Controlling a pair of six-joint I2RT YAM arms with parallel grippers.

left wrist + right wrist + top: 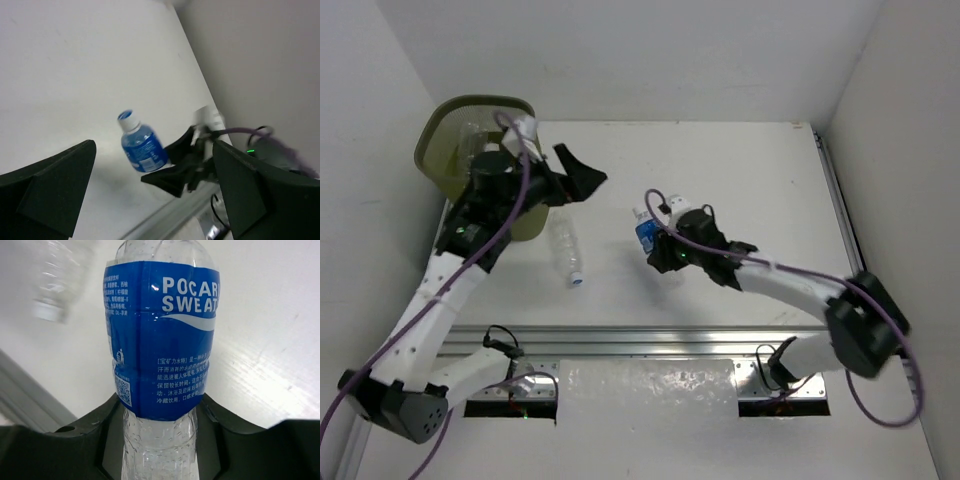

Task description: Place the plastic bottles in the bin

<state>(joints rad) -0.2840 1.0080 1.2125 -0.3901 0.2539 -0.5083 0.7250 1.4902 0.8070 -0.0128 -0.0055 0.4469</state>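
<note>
Bin (438, 125), olive green, is standing at the upper left of the overhead view, on the far left corner of the white table (750, 180) and close to the left wall. The left arm is rising from its base at the lower left and leaning over the bin's near right side. The left gripper (582, 172) is pointing right, just past the rim, with its fingers spread wide and nothing between them.

Just right of the bin and below that gripper, a clear bottle (566, 252) is lying on the table, its cap toward the bottom of the frame.

At centre, the right gripper (660, 250) is clamping the lower body of a blue-labelled bottle (645, 232), whose white cap is pointing toward the upper left. Whether this bottle is touching the table cannot be told. The right arm is stretching in from its base at the lower right.

White tabletop is lying open between the two grippers and across the upper centre and right. A metal rail (670, 340) is running along the near edge, another (832, 190) along the right edge beside the wall.
</note>
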